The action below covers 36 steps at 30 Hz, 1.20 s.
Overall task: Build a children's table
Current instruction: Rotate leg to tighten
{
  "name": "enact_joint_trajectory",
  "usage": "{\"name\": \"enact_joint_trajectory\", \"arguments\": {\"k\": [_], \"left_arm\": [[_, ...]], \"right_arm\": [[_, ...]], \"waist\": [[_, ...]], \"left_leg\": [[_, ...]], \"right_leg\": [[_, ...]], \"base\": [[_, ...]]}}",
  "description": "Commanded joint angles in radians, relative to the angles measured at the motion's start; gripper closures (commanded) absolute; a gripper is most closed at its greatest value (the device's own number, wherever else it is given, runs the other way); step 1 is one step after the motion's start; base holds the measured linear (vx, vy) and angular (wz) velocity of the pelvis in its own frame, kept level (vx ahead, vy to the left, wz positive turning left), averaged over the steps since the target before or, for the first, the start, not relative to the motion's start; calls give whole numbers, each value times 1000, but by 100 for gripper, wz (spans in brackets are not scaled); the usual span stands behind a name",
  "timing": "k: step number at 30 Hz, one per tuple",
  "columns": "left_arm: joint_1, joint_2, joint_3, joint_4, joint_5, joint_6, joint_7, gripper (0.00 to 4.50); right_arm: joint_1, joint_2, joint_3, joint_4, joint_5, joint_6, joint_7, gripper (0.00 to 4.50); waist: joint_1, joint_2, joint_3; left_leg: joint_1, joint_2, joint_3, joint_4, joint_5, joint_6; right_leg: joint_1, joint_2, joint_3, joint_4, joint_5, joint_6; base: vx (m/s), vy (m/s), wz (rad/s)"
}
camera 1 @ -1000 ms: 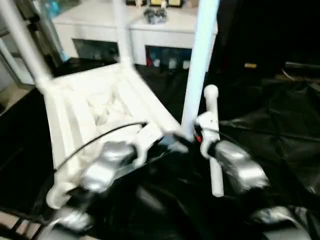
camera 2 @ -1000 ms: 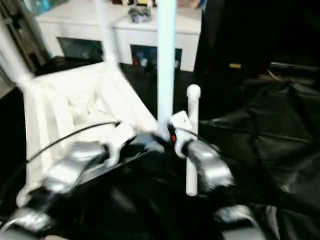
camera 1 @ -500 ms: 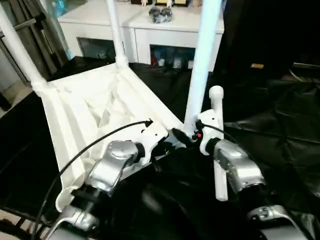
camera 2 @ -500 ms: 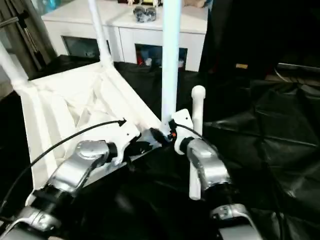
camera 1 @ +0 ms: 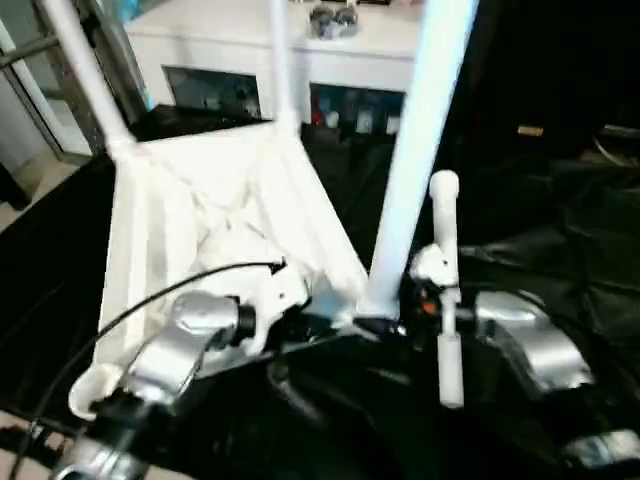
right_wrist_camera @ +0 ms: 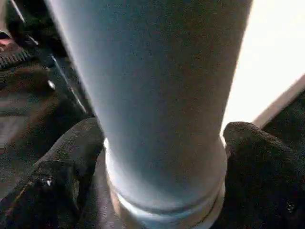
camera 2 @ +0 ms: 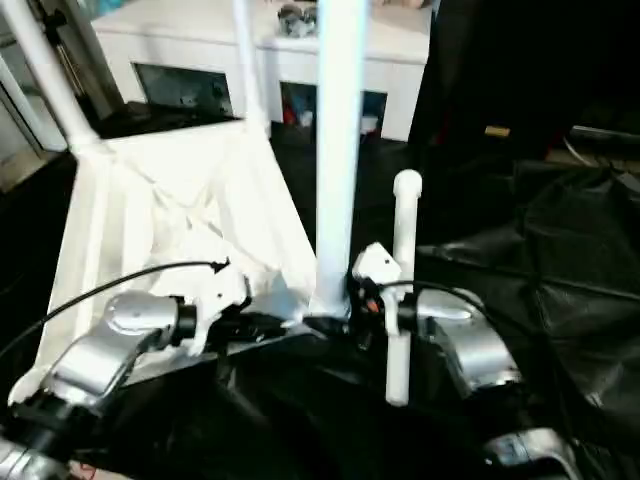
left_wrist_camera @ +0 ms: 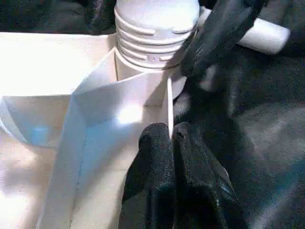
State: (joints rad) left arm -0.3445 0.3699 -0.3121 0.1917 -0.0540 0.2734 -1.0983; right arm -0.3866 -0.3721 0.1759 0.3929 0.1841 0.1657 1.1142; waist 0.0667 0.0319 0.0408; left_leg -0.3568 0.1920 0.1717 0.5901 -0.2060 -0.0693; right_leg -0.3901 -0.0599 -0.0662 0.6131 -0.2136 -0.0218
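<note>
My right gripper (right_wrist_camera: 162,157) has just spread its fingers off the leg (camera 1: 415,160) now upright in the upturned tabletop's (camera 1: 200,200) near corner socket — seated, I judge — while my left gripper (left_wrist_camera: 172,143) stays pinched on the rim.

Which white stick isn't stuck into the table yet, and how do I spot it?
Find the upside-down white plastic tabletop on the black sheet. Three long white tubular legs stand straight up from its corners. The loose leg lies on the sheet right of the nearest upright one, beside the right gripper; it alone lies flat, in no socket.
</note>
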Motion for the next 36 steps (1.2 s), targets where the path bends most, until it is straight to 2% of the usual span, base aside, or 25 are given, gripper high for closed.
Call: {"name": "enact_joint_trajectory", "arguments": {"k": [1,4,7,11,12,13,15,17,19,21,23,24,25,27,28,29,31,32,34,36], "left_arm": [[9,2,-30,-30,-26,-17,-46,450],[11,4,-29,-32,-26,-17,-49,450],[12,6,-29,-33,-29,-15,-51,450],[13,6,-29,-35,-32,-12,-47,450],[13,3,-26,-33,-33,-8,-42,450],[12,-6,-22,-30,-35,0,-31,450],[3,-24,-16,-15,-30,10,-2,450],[-18,-55,-6,17,-12,26,58,450],[-31,-72,-1,36,-2,33,90,450],[-65,-117,4,81,20,46,161,450],[-105,-174,9,128,41,64,245,450],[-122,-198,14,147,49,72,286,450],[-136,-219,15,163,55,78,315,450],[-155,-251,16,186,62,84,353,450],[-163,-265,13,194,65,86,365,450],[-167,-274,9,197,68,86,370,450],[-171,-286,4,200,72,86,373,450],[-168,-284,-1,197,74,84,364,450],[-163,-276,-9,195,81,79,350,450],[-153,-257,-12,184,78,72,325,450]], "right_arm": [[7,1,10,-31,10,17,12,34],[10,1,14,-38,16,25,24,46],[16,6,19,-52,30,40,41,85],[21,7,25,-55,31,44,44,91],[20,13,23,-48,27,41,30,124],[18,27,17,-30,16,31,-3,124],[10,51,7,4,-1,25,-63,134],[-8,87,-4,64,-41,20,-179,158],[-16,105,-9,93,-62,12,-238,161],[-32,152,-20,149,-88,11,-351,170],[-41,206,-29,187,-96,30,-446,171],[-42,229,-28,194,-98,39,-476,172],[-42,250,-23,195,-106,47,-507,172],[-47,288,-14,208,-124,50,-566,172],[-50,307,-8,216,-132,40,-583,172],[-51,319,0,221,-137,27,-587,172],[-54,333,5,228,-140,13,-588,117],[-56,335,-2,225,-126,17,-576,103],[-62,332,-12,222,-118,16,-569,100],[-63,305,-2,210,-132,-12,-544,61]], "waist": [[1,-10,-54],[4,-10,-56],[5,-12,-56],[6,-12,-57],[6,-12,-57],[7,-15,-57],[6,-14,-57],[0,-13,-51],[-7,-15,-48],[-12,-14,-43],[-14,-17,-43],[-15,-17,-43],[-13,-13,-43],[-10,-16,-45],[-9,-9,-45],[-10,-12,-45],[-8,-12,-46],[-7,-6,-46],[-8,-9,-46],[-9,-7,-46]], "left_leg": [[1,43,-8,-61,-86,100],[0,43,-9,-60,-68,99],[-1,43,-9,-59,-59,106],[-1,42,-9,-58,-55,103],[-1,42,-9,-58,-55,104],[-2,42,-9,-58,-52,103],[-1,42,-9,-59,-57,97],[0,40,-8,-63,-87,78],[0,38,-11,-66,-122,53],[4,37,-9,-69,-157,41],[9,35,-12,-71,-171,21],[7,34,-11,-71,-166,21],[11,36,-10,-71,-167,17],[6,35,-11,-71,-163,23],[8,35,-12,-71,-164,23],[6,35,-12,-72,-164,23],[4,35,-12,-72,-164,27],[4,35,-13,-72,-166,30],[4,36,-13,-73,-174,34],[3,37,-14,-75,-179,33]], "right_leg": [[52,-81,52,-65,-56,-246],[54,-80,52,-61,-29,-246],[54,-80,52,-58,-10,-247],[54,-80,51,-58,-13,-246],[55,-80,52,-58,-13,-246],[55,-82,52,-58,-16,-246],[53,-82,52,-59,-31,-243],[49,-80,51,-68,-92,-238],[55,-84,51,-75,-173,-217],[48,-83,52,-86,-248,-198],[48,-84,52,-92,-314,-177],[47,-83,53,-93,-318,-171],[43,-83,55,-95,-316,-166],[46,-84,55,-94,-302,-164],[43,-84,55,-93,-298,-165],[44,-84,54,-94,-296,-163],[45,-85,54,-93,-287,-161],[45,-84,54,-92,-284,-162],[45,-85,54,-94,-284,-162],[45,-84,54,-94,-283,-163]], "base": [[0,0,0],[0,0,0],[0,0,0],[0,0,0],[0,0,0],[0,0,0],[0,0,0],[0,0,0],[0,0,0],[0,0,0],[0,0,0],[0,0,0],[0,0,0],[0,0,0],[0,0,0],[0,0,0],[0,0,0],[0,0,0],[0,0,0],[0,0,0]]}}
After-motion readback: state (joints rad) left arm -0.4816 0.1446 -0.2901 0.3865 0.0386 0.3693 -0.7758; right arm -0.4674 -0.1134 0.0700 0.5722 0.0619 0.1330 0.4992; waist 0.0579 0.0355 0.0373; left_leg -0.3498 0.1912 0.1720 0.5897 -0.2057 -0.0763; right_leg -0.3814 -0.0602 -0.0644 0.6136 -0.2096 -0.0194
